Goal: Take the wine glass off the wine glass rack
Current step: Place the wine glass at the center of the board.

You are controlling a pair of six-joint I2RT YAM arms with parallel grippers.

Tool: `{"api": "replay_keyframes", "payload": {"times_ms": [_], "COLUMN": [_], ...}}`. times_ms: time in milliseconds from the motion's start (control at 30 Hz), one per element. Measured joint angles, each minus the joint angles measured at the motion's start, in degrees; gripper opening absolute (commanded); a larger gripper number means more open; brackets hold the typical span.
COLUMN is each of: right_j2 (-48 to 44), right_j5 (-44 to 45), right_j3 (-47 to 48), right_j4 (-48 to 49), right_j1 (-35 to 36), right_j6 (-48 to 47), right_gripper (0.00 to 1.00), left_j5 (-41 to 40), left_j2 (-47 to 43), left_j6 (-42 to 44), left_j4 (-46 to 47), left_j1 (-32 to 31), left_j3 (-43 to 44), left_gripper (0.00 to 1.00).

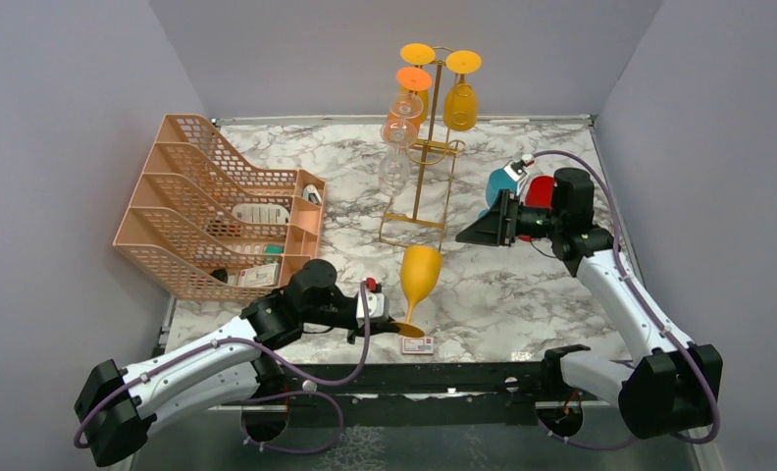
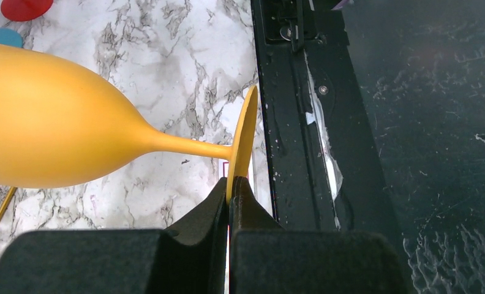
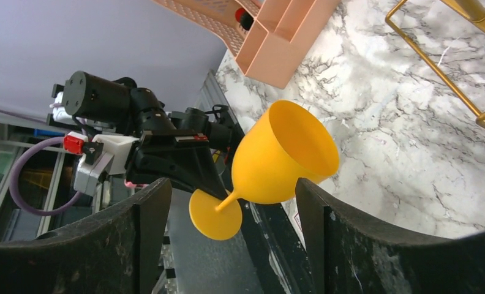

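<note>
Now left gripper (image 2: 230,187) is pinching shut on the foot of the yellow glass (image 1: 419,278), tilted in front of the rack (image 1: 421,186), near the table's (image 1: 522,294) front edge; right gripper (image 1: 475,234) is hovering with fingers spread, well apart

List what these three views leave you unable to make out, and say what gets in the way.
- Left wrist view: rim of the yellow wine glass, cut off by the left edge.
- Right wrist view: most of the wine glass rack, cut off by the top and right edges.
- Top view: teal object and red object, mostly behind the right arm.
- Top view: items in the peach organiser, too small, partly behind its mesh.
</note>
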Motion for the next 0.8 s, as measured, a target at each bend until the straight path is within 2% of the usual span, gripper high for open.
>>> {"api": "replay_keyframes", "payload": {"times_ms": [200, 500, 800], "right_j2": [1.5, 7.9, 16.5], "right_j5": [-1.3, 0.6, 1.6], "right_j3": [0.0, 2.0, 10.0], "right_j4": [0.5, -0.5, -4.5], "right_j1": [1.5, 9.0, 15.2], "right_j6": [0.5, -0.3, -3.6], "right_gripper": [0.79, 0.77, 0.57], "left_j5": [1.2, 3.7, 5.0], "left_j2": [0.1, -0.2, -2.5], "left_j6": [1.8, 1.4, 0.1], "left_j4": [-1.0, -0.7, 1.0], "left_j1": [0.0, 0.0, 0.0], "left_j3": [0.0, 0.0, -0.2], "left_gripper": [0.00, 0.00, 0.00]}}
